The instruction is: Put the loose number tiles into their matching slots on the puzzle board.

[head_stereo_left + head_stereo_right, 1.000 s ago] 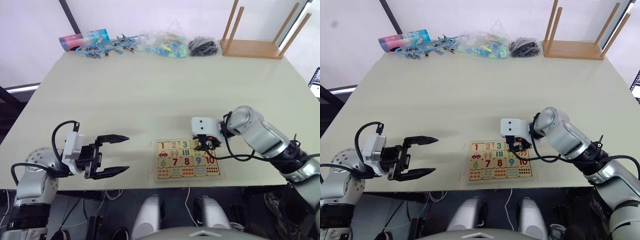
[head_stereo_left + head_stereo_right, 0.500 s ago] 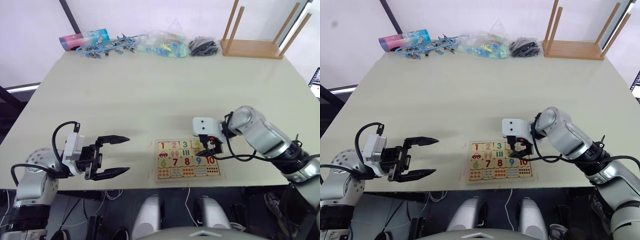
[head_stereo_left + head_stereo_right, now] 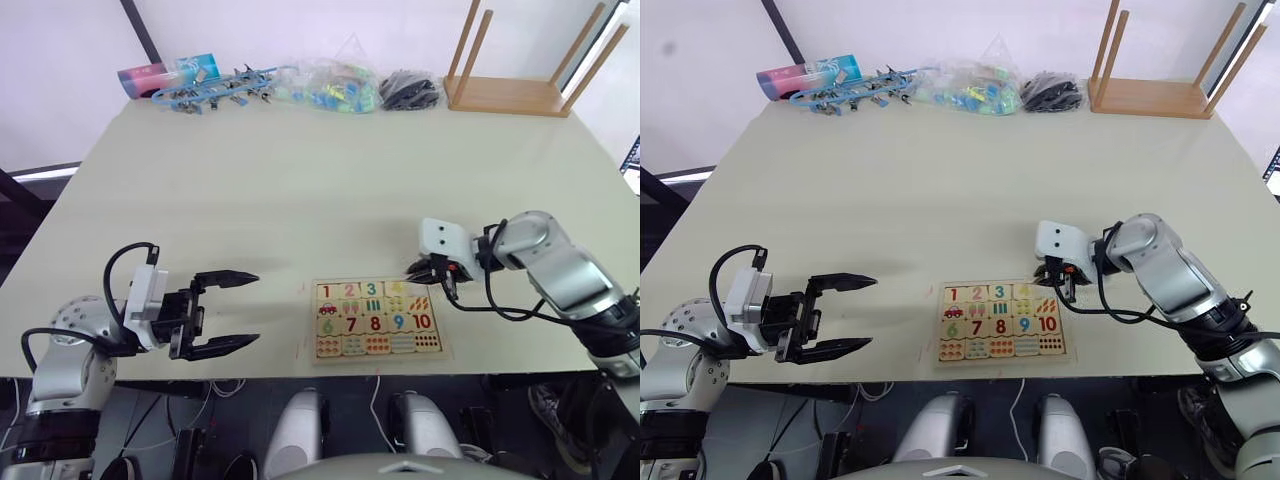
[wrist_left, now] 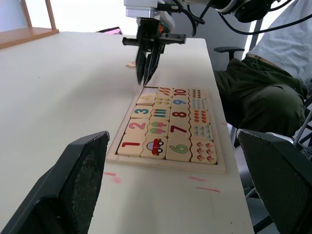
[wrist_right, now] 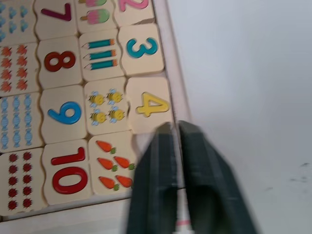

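The puzzle board (image 3: 375,320) lies near the table's front edge. In its far row the red 1 (image 3: 325,292), pink 2 (image 3: 348,291), green 3 (image 3: 370,290) and yellow 4 (image 5: 152,105) tiles sit in their slots. My right gripper (image 4: 145,80) is shut and empty, pointing down at the board's far right corner. Its fingers (image 5: 195,170) hide the slot beside the carrots. A small pale piece (image 4: 130,64) lies on the table just beyond that corner. My left gripper (image 3: 245,308) hovers wide open, left of the board.
Along the table's back edge are blue clips (image 3: 210,92), a clear bag of coloured pieces (image 3: 325,88), a black bundle (image 3: 410,92) and a wooden rack (image 3: 510,95). A seated person (image 4: 263,87) is beside the table. Red marks (image 4: 114,178) flank the board.
My right gripper has drawn back from over the board's far row towards the right and has closed. The left arm has not moved.
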`<move>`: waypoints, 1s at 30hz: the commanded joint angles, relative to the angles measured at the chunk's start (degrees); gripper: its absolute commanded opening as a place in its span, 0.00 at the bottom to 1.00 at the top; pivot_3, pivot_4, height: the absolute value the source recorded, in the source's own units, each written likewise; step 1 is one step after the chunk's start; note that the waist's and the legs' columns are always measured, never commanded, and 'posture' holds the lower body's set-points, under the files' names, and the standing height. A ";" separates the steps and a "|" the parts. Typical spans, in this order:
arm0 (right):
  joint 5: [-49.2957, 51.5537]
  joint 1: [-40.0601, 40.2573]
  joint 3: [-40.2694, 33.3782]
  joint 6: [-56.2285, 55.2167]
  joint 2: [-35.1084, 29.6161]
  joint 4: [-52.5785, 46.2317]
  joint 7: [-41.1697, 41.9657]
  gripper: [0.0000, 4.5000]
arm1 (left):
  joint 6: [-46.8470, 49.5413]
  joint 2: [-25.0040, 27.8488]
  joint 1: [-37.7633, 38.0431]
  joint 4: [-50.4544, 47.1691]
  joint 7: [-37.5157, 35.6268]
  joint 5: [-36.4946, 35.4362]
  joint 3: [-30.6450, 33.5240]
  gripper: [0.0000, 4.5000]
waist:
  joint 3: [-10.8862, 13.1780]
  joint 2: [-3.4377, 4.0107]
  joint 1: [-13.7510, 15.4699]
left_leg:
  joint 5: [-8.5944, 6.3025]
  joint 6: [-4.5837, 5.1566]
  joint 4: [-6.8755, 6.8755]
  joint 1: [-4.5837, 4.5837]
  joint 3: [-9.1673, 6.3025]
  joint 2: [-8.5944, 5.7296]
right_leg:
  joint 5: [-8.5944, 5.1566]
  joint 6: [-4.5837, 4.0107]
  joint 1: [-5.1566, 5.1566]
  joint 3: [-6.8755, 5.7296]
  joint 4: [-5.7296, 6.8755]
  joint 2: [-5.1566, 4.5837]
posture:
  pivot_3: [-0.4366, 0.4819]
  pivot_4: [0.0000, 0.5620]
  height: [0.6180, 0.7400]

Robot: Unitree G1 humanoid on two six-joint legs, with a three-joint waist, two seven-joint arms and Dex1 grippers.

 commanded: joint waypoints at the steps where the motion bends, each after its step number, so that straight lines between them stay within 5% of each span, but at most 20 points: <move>1: 0.77 0.95 -1.60 -1.05 -0.99 -0.75 0.32 0.01 | -0.57 0.37 -0.59 -0.44 -0.81 -0.62 1.57 1.00 | 0.00 0.00 0.03 | 0.00 0.00 0.01 0.00 0.01 0.00 | 0.00 0.00 0.00 -0.01 0.00 0.01 | 0.48 0.27 1.00; 17: 3.24 3.40 -4.20 -3.86 -0.91 -1.49 -0.89 0.01 | -1.00 0.44 -0.77 0.35 -1.40 -0.53 1.68 1.00 | -0.01 -0.01 0.09 | 0.00 0.00 0.05 -0.02 0.02 -0.01 | 0.00 0.01 0.02 -0.01 0.02 0.01 | 0.48 0.27 1.00; 30: 12.27 14.04 -16.20 -13.23 5.26 -0.76 -5.04 0.01 | -0.94 0.87 -0.33 0.59 -1.96 -0.76 2.21 1.00 | -0.03 -0.05 0.17 | 0.00 0.00 0.07 0.00 0.08 -0.02 | 0.00 0.01 0.11 -0.06 0.02 0.04 | 0.48 0.27 1.00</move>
